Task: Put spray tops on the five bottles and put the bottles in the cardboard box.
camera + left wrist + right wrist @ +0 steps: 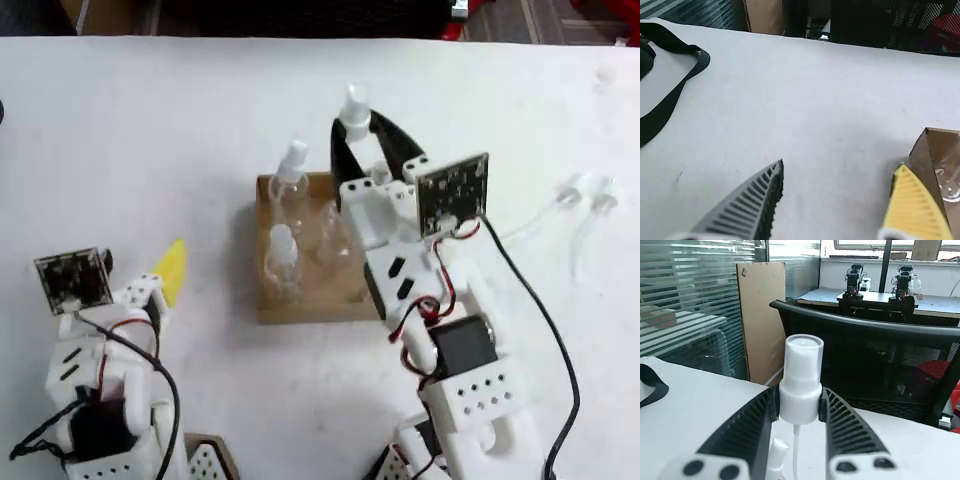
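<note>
Right fingers (852,427) pinch a spray top (801,382) near the cardboard box (300,310), likely for capping; left fingers (755,200) gape wide

My left arm (100,400) sits folded low at about seven o'clock on the table, its wrist pointing toward one o'clock. The left gripper (840,167) is spread wide, grey finger and yellow finger well apart with nothing between them. My right arm (450,350) stretches from five o'clock up toward eleven o'clock, and the right gripper (358,125) has its two black fingers pinched on either side of a white spray top (801,385), holding it upright.
</note>
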Robot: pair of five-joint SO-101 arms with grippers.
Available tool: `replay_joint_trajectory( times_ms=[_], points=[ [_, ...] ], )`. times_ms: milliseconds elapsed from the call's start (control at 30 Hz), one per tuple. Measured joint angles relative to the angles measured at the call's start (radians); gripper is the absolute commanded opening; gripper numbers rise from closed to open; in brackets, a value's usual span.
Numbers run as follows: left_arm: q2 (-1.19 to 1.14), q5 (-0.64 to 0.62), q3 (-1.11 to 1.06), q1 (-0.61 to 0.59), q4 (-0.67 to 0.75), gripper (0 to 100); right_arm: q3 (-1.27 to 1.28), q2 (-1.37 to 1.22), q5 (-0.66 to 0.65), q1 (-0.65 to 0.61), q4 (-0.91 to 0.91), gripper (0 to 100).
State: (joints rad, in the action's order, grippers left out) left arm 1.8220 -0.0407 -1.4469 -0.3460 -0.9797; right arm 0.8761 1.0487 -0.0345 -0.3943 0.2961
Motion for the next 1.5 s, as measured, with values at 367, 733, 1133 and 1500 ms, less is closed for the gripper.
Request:
replay_joint_trajectory(
  times_ms=[367,733,1133,1500],
  points=[
    [0.000,0.000,-0.083,0.000,0.061,32,0.106,0.060,0.032,0.000,-0.015,1.5],
    [0.000,0.000,-0.083,0.000,0.061,32,0.269,0.083,0.032,-0.002,-0.157,1.5],
    [0.000,0.000,-0.087,0.000,0.061,32,0.396,0.083,-0.009,-0.002,-0.201,1.8],
    [0.000,0.000,-0.094,0.026,0.061,32,0.443,0.083,-0.014,-0.002,-0.201,14.9]
  ],
)
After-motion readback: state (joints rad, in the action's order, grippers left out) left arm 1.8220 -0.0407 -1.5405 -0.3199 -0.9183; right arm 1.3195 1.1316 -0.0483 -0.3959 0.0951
